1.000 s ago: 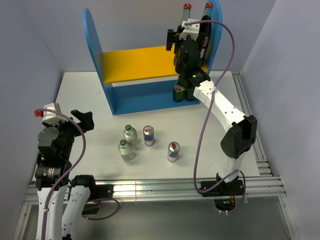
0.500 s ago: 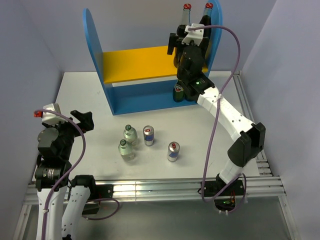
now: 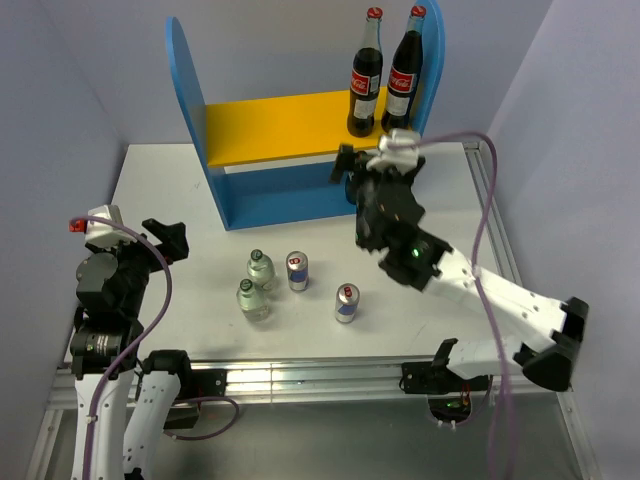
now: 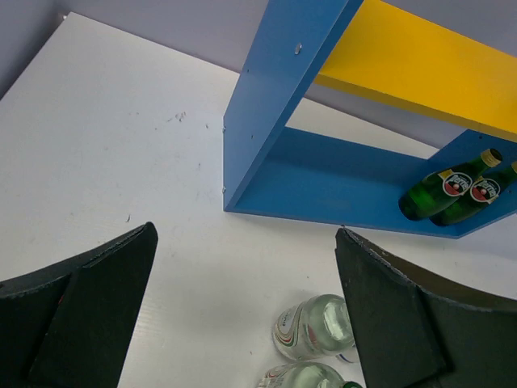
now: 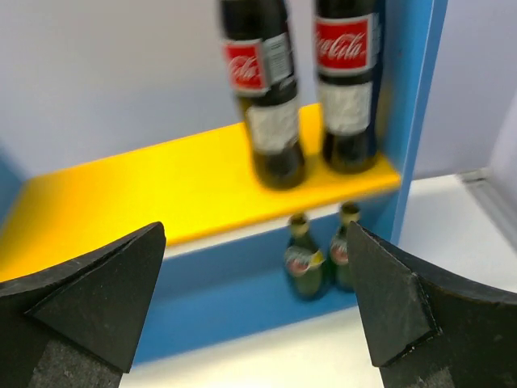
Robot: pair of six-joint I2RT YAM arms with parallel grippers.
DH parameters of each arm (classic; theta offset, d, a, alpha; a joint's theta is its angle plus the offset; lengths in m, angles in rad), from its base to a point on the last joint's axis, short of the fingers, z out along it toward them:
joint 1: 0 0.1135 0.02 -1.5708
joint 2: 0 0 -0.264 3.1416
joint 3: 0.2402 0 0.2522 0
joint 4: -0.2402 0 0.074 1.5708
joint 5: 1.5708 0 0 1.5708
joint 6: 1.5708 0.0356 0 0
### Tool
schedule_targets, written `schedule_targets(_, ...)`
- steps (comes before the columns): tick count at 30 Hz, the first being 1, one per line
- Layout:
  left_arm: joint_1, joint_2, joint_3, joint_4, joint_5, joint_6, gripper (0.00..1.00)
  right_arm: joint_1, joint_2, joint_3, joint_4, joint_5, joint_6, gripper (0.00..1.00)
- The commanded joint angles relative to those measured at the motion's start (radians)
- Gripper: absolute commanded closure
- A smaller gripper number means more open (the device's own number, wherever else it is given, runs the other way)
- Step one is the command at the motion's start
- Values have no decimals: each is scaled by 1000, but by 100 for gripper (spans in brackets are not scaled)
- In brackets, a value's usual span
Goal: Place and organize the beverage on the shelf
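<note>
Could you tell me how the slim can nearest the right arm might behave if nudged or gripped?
The slim can is tall and narrow, so a high push would probably tip it. Its round, smooth side may slip in a loose grip, and once down it would likely roll.

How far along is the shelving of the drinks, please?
Done: two cola bottles stand on the yellow board, two green bottles below. In hand: nothing; the left gripper and right gripper are open and empty. Left: two clear bottles and two cans on the table.
</note>
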Motion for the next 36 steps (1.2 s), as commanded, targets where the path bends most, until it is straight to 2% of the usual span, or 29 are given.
schedule_targets(1,7,37,10,54,60,6,1,150,-160,-122,-67,142,116,0)
schedule_targets(2,7,49,10,57,60,0,1,178,-221,-148,-124,128,170,0)
schedule_targets(3,7,60,16,58,57,-9,1,204,-247,-171,-186,135,298,0)
schedule_targets(4,5,83,21,64,67,-20,1,245,-271,-203,-341,137,375,0)
schedule_targets(6,-9,124,56,83,58,-54,1,288,-324,-252,-512,142,542,0)
schedule_targets(7,-22,144,76,84,58,-63,1,288,-335,-269,-550,137,582,0)
schedule_targets(9,-67,209,163,75,-73,-66,1,325,-352,-299,-608,128,654,0)
schedule_targets(10,-147,298,197,55,-154,-58,1,336,-351,-312,-643,128,682,0)
schedule_targets(11,-201,357,268,49,-368,-31,1,363,-341,-316,-710,142,708,0)
schedule_targets(12,-269,417,316,29,-456,-19,1,379,-335,-317,-750,152,775,0)
schedule_targets(13,-394,524,359,-6,-533,-12,1,394,-329,-316,-789,162,812,0)
schedule_targets(15,-522,594,461,-41,-642,-52,1,432,-318,-320,-869,174,897,0)
schedule_targets(19,-711,476,398,-11,-722,-172,1,492,-331,-343,-968,180,997,0)
schedule_targets(20,-745,445,352,-69,-756,-263,1,506,-340,-346,-998,186,1026,0)
schedule_targets(21,-830,381,320,-89,-819,-306,1,517,-347,-349,-1019,194,1073,0)
schedule_targets(23,-918,324,233,-167,-865,-442,1,548,-372,-365,-1070,209,1118,0)
schedule_targets(24,-997,292,211,-202,-882,-492,1,554,-381,-374,-1091,214,1135,0)
schedule_targets(26,-1078,289,162,-265,-946,-646,1,568,-409,-385,-1108,215,1138,0)
schedule_targets(28,-1212,353,143,-351,-1038,-751,1,572,-426,-403,-1111,217,1141,0)
schedule_targets(29,-1258,393,157,-414,-1081,-904,1,574,-442,-409,-1111,215,1141,0)
schedule_targets(30,-1365,490,175,-575,-1119,-1008,1,574,-450,-420,-1113,214,1146,0)
schedule_targets(31,-1421,546,198,-707,-1153,-1137,1,575,-458,-424,-1125,214,1150,0)
schedule_targets(32,-1469,600,250,-833,-1190,-1442,1,577,-470,-426,-1139,212,1173,0)
schedule_targets(33,-1553,685,261,-880,-1193,-1433,1,577,-476,-431,-1154,212,1188,0)
schedule_targets(36,-1589,761,246,-879,-1180,-1523,1,583,-507,-446,-1215,212,1244,0)
